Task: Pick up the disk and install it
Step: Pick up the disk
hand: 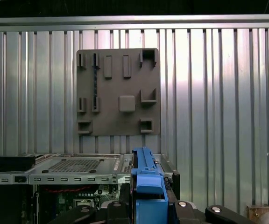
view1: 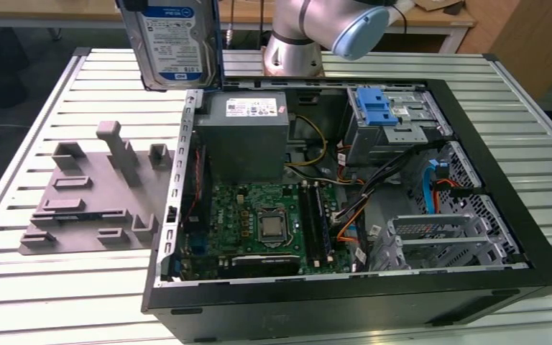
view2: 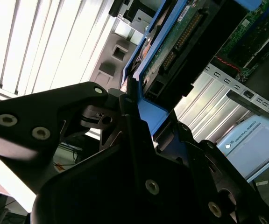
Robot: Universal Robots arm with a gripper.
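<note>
My black gripper point(hand: 148, 192) is clamped on the flat silver, blue-framed metal disk point(view1: 173, 39), held upright near the open black computer case point(view1: 506, 215).

disk point(view1: 173, 39): shiny metal | bracket point(hand: 148, 196): blue plastic | table point(view1: 113, 93): ribbed metal

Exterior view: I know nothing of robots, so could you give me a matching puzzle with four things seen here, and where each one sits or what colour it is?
Things:
1. disk
2. grey fixture plate
3. power-supply box
4. motherboard

Descriptions:
A. green, flat inside the computer case
B. upright in the air, off the table
C. lying on the table, at the exterior view's left of the case
D. grey with a white sticker, inside the case

Pairs: 1-B, 2-C, 3-D, 4-A.
</note>
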